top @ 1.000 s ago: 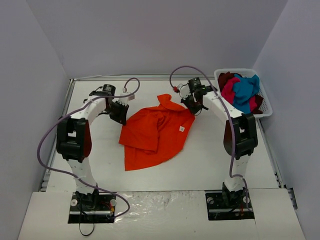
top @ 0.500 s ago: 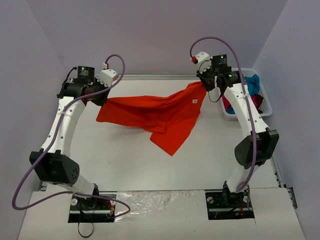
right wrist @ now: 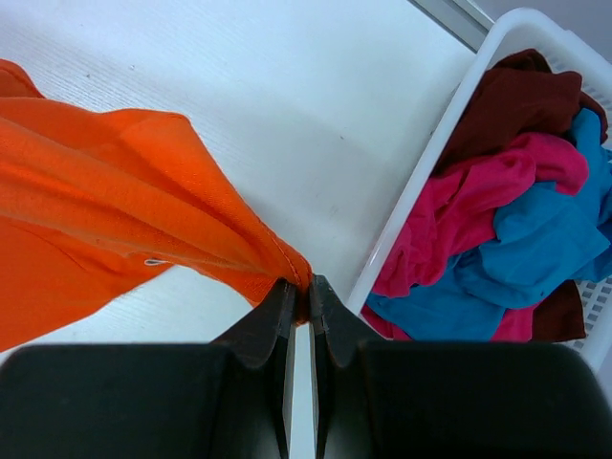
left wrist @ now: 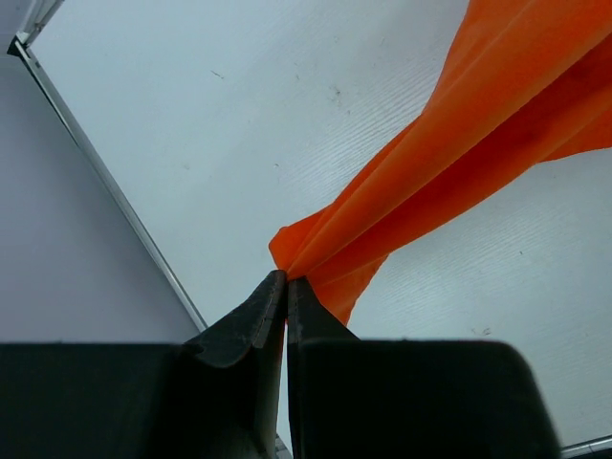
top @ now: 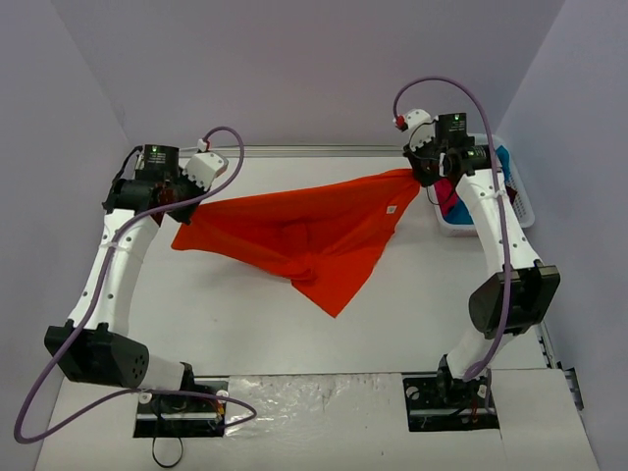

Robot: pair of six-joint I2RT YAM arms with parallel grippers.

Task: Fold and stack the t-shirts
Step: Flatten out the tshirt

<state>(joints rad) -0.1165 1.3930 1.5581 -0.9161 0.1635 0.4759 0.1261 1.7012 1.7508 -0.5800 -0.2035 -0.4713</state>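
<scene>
Clamped shut on opposite corners of the orange shirt (top: 304, 235): right gripper (top: 420, 175) just beside the basket (top: 522, 204) rim, left gripper (top: 193, 201) far left of the basket, near the worktop (top: 412, 314) edge rail. Stretched between, sagging over open worktop left of the basket.

basket (top: 456, 229) partly behind arm (top: 496, 224), orange t-shirt (left wrist: 459, 163) cropped

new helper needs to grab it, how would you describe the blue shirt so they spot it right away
Find the white basket at the far right corner of the table. Among the crumpled shirts piled inside, it is the only teal-blue shirt; its neighbours are a magenta-pink shirt and a dark red shirt.
</scene>
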